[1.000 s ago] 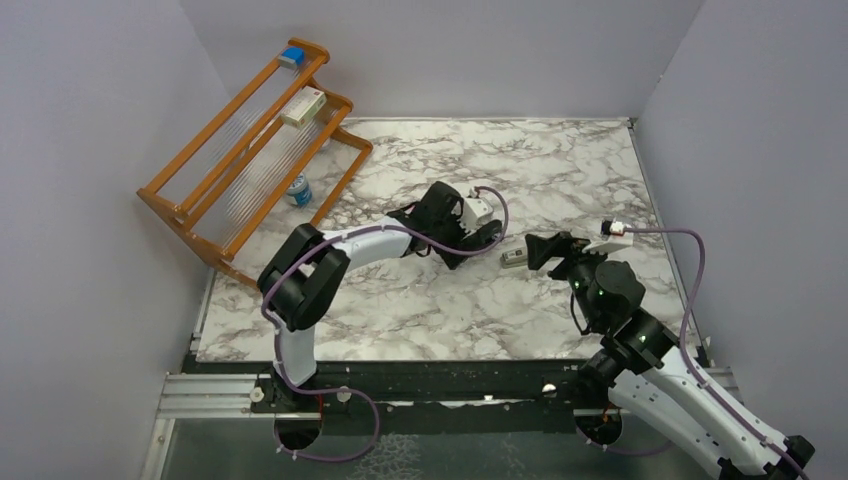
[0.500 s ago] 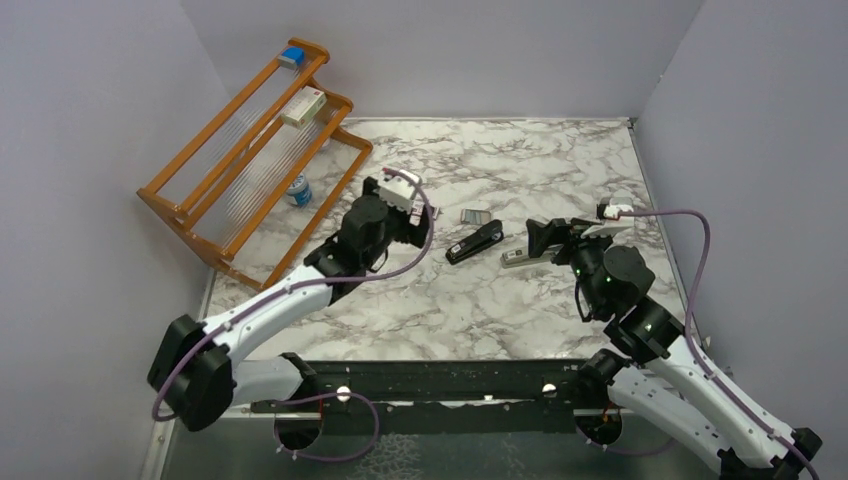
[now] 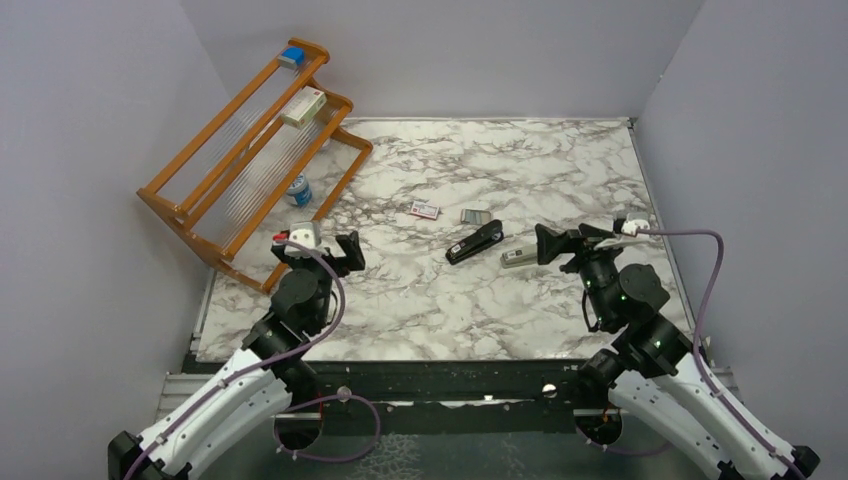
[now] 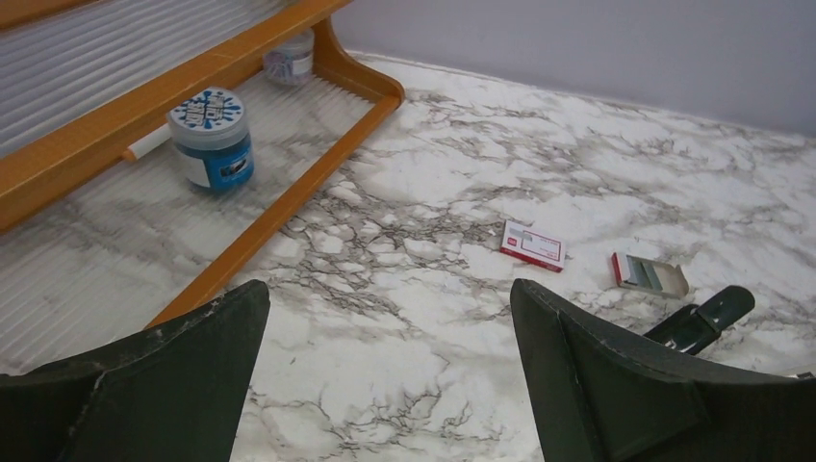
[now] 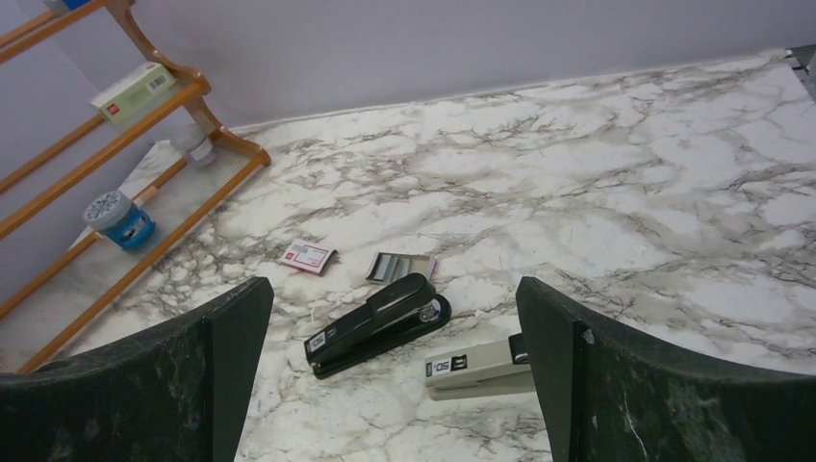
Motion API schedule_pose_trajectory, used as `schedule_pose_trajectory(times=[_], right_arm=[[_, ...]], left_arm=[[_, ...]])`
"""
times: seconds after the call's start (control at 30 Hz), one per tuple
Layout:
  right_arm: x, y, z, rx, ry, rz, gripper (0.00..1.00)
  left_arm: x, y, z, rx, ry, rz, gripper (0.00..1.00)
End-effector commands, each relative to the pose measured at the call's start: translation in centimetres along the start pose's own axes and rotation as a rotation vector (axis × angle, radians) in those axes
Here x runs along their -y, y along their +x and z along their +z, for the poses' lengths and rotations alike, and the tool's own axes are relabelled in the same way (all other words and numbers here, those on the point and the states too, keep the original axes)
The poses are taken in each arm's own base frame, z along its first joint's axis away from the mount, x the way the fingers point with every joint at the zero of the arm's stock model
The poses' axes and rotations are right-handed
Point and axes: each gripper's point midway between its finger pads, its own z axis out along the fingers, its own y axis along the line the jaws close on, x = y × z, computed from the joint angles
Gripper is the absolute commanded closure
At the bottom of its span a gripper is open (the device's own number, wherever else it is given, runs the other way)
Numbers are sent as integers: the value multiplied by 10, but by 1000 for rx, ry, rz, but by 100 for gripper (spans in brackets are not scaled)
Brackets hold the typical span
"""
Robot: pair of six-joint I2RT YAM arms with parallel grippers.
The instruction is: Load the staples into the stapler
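Left pincer (image 4: 390, 300), right pincer (image 5: 393, 286) gape; two staplers (image 5: 377, 324), one staples tray (image 5: 400, 267), one packet (image 5: 307, 257).

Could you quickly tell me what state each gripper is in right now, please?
Left gripper: open, holding nothing.
Right gripper: open, holding nothing.

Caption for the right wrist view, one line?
Black stapler, grey stapler, staple tray and red-and-white packet lie on the marble table, seen between open jaws.

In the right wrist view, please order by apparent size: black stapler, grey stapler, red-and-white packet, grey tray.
1. black stapler
2. grey stapler, partly hidden, so unsure
3. red-and-white packet and grey tray look alike
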Motion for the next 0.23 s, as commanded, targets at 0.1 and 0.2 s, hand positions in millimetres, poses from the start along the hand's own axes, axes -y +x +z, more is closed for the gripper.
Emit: schedule_pose_trajectory(times=[0.1, 0.2], right_arm=[[1, 1, -1, 39, 5, 75, 0], [3, 1, -2, 28, 22, 89, 0]], left_arm=[[-33, -7, -11, 52, -159, -106, 1], [-31, -10, -10, 46, -153, -92, 1]])
